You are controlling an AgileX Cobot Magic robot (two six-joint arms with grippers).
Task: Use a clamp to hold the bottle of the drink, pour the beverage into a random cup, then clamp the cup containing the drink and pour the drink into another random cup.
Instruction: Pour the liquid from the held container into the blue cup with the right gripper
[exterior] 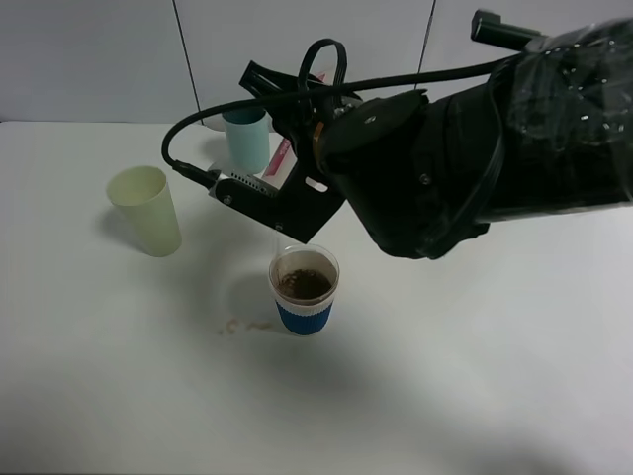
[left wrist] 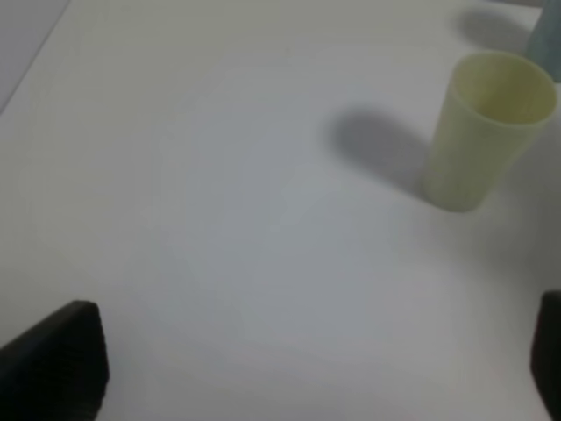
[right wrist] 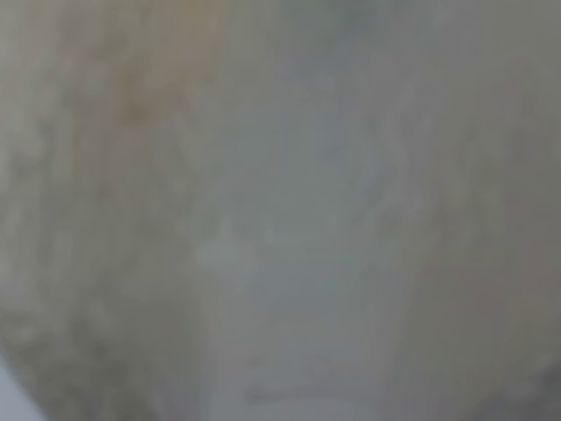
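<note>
My right wrist view is one pale blur — nothing readable. From above, my own arm (exterior: pixel 445 168) hides most of the bottle (exterior: pixel 282 237), and my left fingertips (left wrist: pixel 61 360) are out of frame.

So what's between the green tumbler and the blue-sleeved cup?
Exterior high view: bare table from green tumbler to blue-sleeved cup, with brown specks by the cup.

Not one word, number or brand can be read in any of the views. The bottle (exterior: pixel 286 151) shows its label (exterior: pixel 283 159) only as a sliver of red and white, and the print on it is too small and blurred to make out. No lettering can be told on the blue sleeve of the cup (exterior: pixel 304 318). The right wrist view is a pale blur.
</note>
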